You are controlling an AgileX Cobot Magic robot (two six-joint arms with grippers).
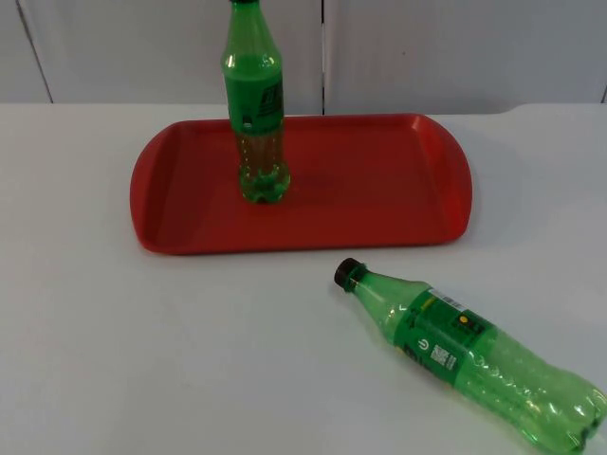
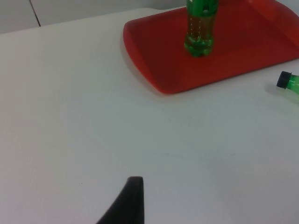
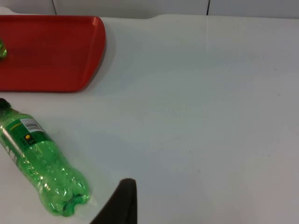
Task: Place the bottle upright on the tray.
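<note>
One bottle (image 1: pixel 254 104) stands on the tray (image 1: pixel 379 180); another (image 1: pixel 465 351) lies on the table (image 1: pixel 142 360), still to place. Both grippers are open, and both probably hold nothing.

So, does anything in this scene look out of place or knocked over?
Yes. One green bottle lies on its side on the white table, in front of the red tray and off it, cap towards the tray. The other green bottle stands upright on the tray. Nothing looks spilled or damaged.
</note>
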